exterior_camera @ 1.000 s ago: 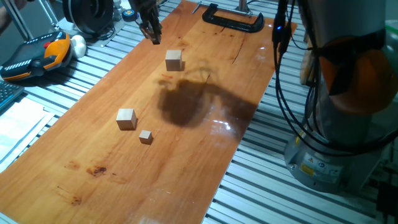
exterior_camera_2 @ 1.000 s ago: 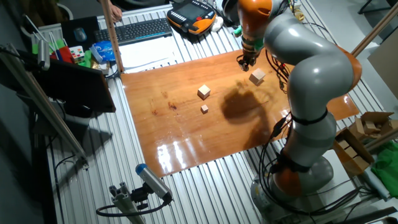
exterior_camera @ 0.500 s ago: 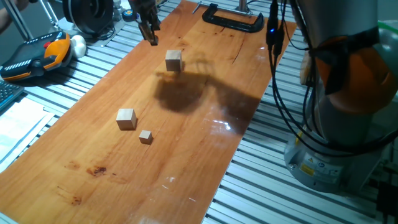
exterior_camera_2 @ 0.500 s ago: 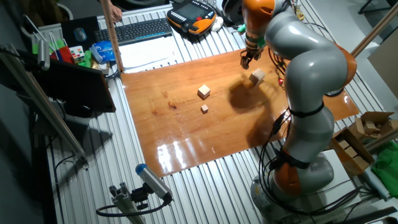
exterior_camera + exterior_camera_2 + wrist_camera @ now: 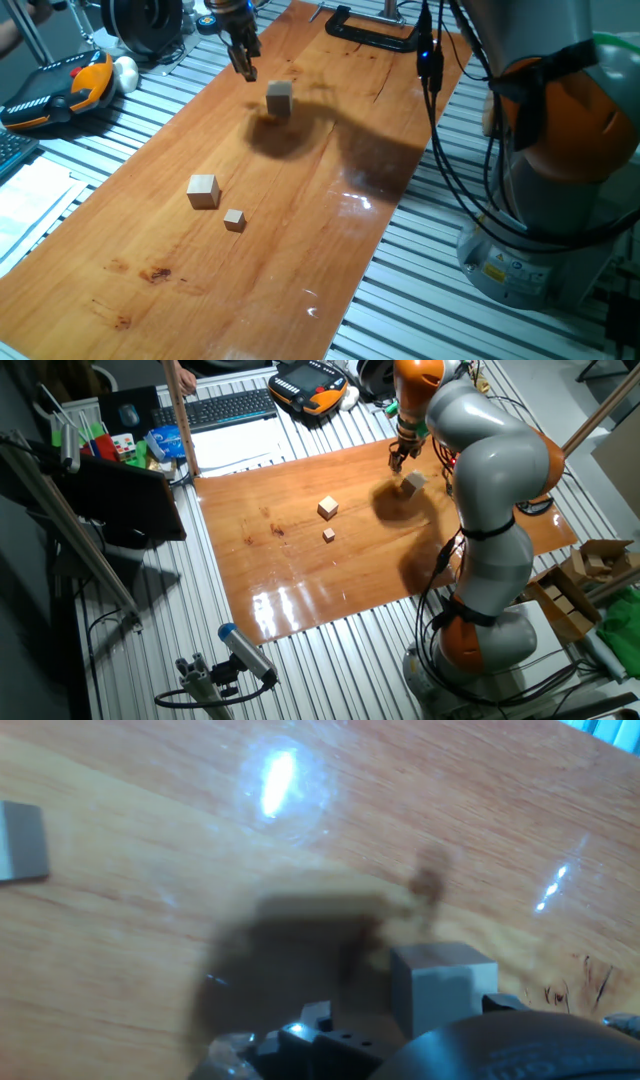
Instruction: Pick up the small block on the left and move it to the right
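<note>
The small block [image 5: 280, 98] sits on the wooden surface [image 5: 300, 250], near its far end. The claw [image 5: 245, 66] hangs just beside the block, a little to its left and farther back in one fixed view. The claw does not touch the block. Its thin dark fingers point down at the wood and are wide open, with nothing between them, but the pictures are too small to tell for sure.

In the other fixed view, the block [image 5: 415, 482] lies just below the claw [image 5: 396, 459], by the board's far right part. The big gray and orange arm [image 5: 480, 480] bends up from its base, over the board, and reaches down to the claw.

In the hand view, the block [image 5: 443, 988] shows low in the picture, close to the dark claw parts. It looks gray there.

A slightly smaller wood cube [image 5: 203, 190] and a tiny wood cube [image 5: 234, 219] sit well apart from the block, nearer the middle of the board. A black clamp [image 5: 375, 32] grips the far edge.
</note>
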Controlling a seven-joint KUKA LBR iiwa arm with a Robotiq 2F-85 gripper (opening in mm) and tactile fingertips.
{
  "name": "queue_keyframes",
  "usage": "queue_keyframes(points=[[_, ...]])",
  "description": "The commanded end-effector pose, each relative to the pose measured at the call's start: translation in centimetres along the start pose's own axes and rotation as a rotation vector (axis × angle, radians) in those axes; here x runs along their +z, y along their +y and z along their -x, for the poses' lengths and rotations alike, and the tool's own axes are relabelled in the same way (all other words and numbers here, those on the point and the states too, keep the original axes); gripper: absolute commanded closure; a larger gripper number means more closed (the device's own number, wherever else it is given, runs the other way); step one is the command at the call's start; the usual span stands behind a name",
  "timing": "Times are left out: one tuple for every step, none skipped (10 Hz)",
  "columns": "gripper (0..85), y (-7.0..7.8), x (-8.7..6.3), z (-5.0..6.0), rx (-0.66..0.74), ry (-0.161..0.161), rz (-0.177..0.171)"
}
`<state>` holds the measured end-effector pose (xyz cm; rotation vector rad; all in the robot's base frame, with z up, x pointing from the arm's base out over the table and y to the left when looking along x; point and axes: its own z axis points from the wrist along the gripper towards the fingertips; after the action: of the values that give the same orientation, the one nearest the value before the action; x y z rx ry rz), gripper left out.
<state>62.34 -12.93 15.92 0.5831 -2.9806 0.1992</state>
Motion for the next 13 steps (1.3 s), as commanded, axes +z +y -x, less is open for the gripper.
queue_keyframes(points=[[8.0, -0.3, 0.7, -0.1, 0.002, 0.006, 0.004], [7.3, -0.8, 1.6, -0.2, -0.006, 0.003, 0.006], [6.7, -1.4, 2.7, -0.3, -0.015, -0.008, 0.023], [5.0, -1.9, 3.9, -0.4, -0.024, -0.018, 0.032], [4.0, -2.3, 4.6, -0.4, -0.029, -0.017, 0.034], [3.7, -2.6, 5.2, -0.5, -0.033, -0.008, 0.032], [3.3, -2.9, 5.9, -0.8, -0.037, -0.011, 0.03], [2.7, -3.2, 6.5, -1.0, -0.042, -0.01, 0.029], [2.7, -3.7, 7.0, -1.1, -0.048, -0.006, 0.026], [2.3, -4.4, 7.6, -1.2, -0.057, -0.008, 0.032], [1.7, -4.9, 8.0, -1.3, -0.06, -0.013, 0.038], [1.3, -5.2, 8.5, -1.3, -0.06, -0.014, 0.049], [1.3, -5.0, 8.9, -1.5, -0.061, -0.017, 0.055]])
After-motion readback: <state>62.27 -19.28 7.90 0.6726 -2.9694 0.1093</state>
